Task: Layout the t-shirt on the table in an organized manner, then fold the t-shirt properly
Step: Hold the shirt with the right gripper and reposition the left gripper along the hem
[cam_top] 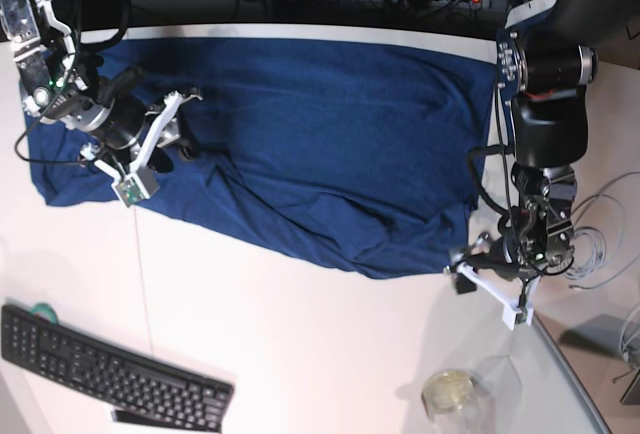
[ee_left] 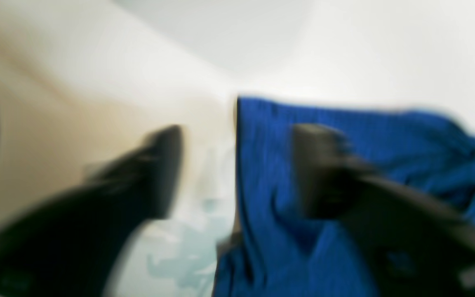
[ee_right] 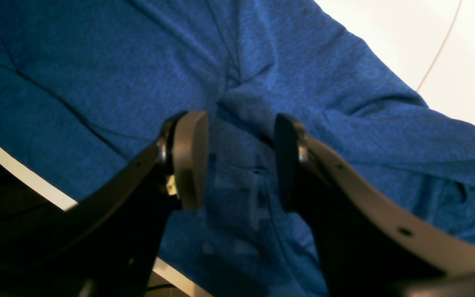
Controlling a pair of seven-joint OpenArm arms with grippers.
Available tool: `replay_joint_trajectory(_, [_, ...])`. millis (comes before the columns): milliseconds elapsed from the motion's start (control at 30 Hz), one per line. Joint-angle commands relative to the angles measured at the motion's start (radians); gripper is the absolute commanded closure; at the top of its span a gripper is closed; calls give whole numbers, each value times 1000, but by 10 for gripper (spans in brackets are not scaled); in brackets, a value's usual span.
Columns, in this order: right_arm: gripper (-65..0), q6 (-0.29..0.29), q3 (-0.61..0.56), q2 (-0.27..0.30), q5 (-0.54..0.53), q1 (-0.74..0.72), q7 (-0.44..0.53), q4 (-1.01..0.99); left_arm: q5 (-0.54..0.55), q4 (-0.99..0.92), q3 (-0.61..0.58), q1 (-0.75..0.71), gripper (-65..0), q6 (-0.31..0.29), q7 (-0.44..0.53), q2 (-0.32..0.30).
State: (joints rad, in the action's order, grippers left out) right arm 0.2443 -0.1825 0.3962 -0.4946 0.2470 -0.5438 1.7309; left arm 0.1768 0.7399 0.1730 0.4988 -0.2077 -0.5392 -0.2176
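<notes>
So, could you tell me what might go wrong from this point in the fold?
1. The left gripper is open and straddles the t-shirt edge. One finger sits over cloth and the other over bare table, so a close here may catch only a thin layer or slip off.
2. The shirt is bunched and wrinkled at its near edge, so folding now would probably trap the creases.
3. The right gripper hangs open over the cloth, holding nothing, so pulling from the left could drag the shirt askew.

white table (cam_top: 300,334), curved far edge, thin seam line. dark blue t-shirt (cam_top: 320,144) spread flat on it, under the right gripper's fingers (ee_right: 190,156); its edge lies between the left gripper's fingers (ee_left: 167,165). black keyboard (cam_top: 110,369) well apart.
</notes>
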Motion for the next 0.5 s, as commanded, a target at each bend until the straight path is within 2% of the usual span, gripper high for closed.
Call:
replay_joint_trajectory(0, [-243,2,7,10,-11,-8,21,21,5,-29,-5,36,-550,1,43,-12])
replay_joint_trajectory(200, [-243,2,7,10,-11,-8,21,21,5,-320,-7,128,-454,1,230,-10])
replay_joint_trajectory(333, [-243,2,7,10,-11,-8,21,21,5,-428,-8,160,-446,1,308,-12])
replay_joint_trajectory(467, [-243,3,7,10,-11,-5,21,21,3,-437,-8,160,-439,1,333,-12])
